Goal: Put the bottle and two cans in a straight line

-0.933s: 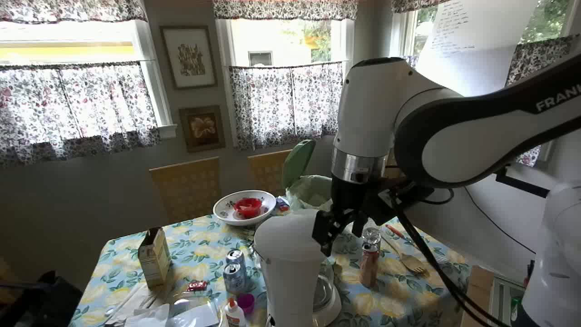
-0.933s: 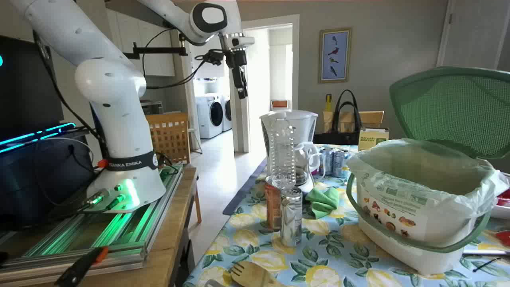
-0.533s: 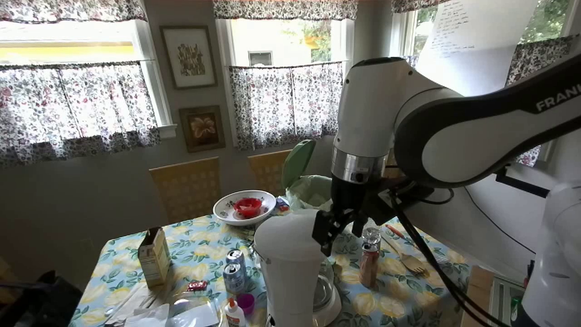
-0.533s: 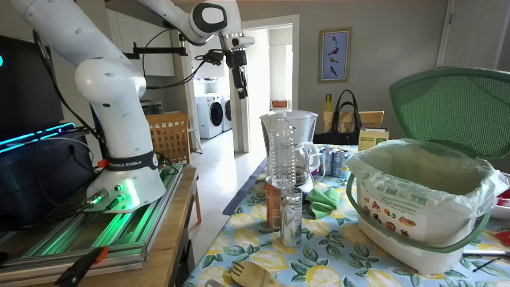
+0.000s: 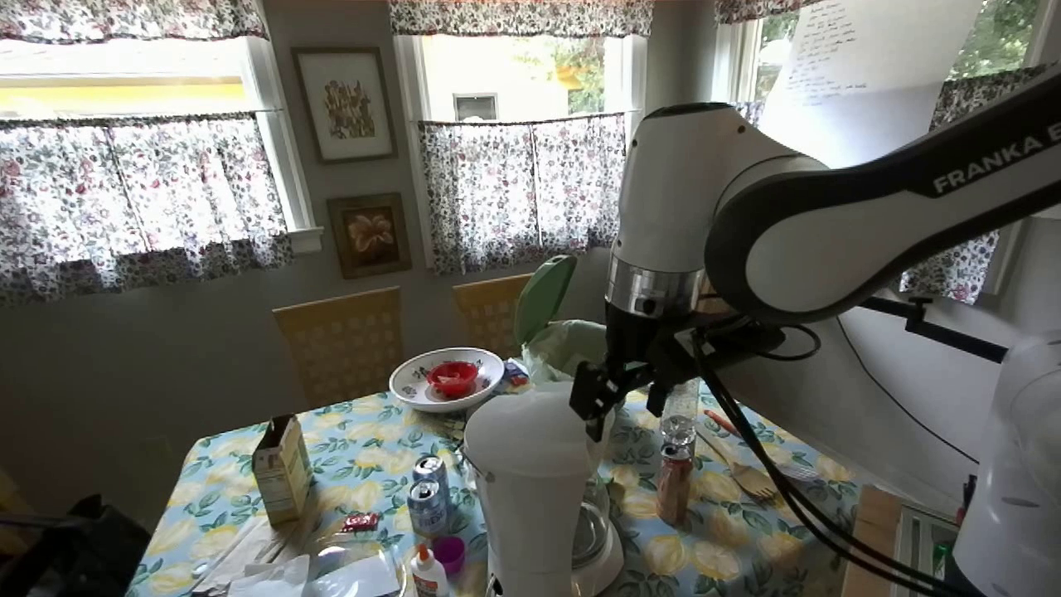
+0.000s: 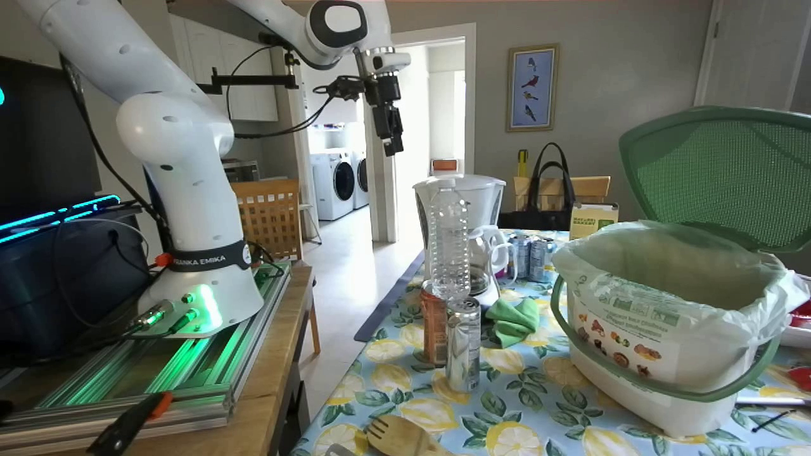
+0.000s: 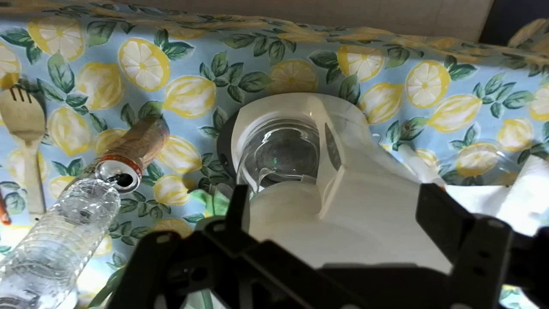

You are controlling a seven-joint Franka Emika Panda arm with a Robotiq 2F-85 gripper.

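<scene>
We see the gripper (image 7: pixel 334 197) hanging in the air above the white coffee maker (image 5: pixel 530 506), its blocky black jaws standing wide, with smooth white plastic in view between them from the wrist; in an exterior view a gap separates the gripper from that machine's top. The bottle (image 7: pixel 58 240) is clear, thin plastic, ringed with ridges and catching the light. In an exterior view we find it upright, its base near the tops of the orange can (image 7: pixel 139 143) and the silver can (image 6: pixel 464 348), and we cannot tell which of them bears it. The orange can is a slim metal cylinder with an opened top; the silver can, bright and reflective, stands just beside it. Under the coffee maker's overhang sits a rounded glass carafe (image 7: pixel 285 150). Near the cans lie a crumpled, soft-looking green cloth (image 6: pixel 514 320) and a flat wooden spork (image 7: pixel 30 141) with short tines, all on a tablecloth (image 7: pixel 186 126) printed with lemons and leaves over pale blue. A filmy, wrinkled liner (image 6: pixel 595 256) drapes over the rim of the white bin (image 6: pixel 665 415), and a green lid (image 6: pixel 716 183) with a mesh-like surface rises behind it.
</scene>
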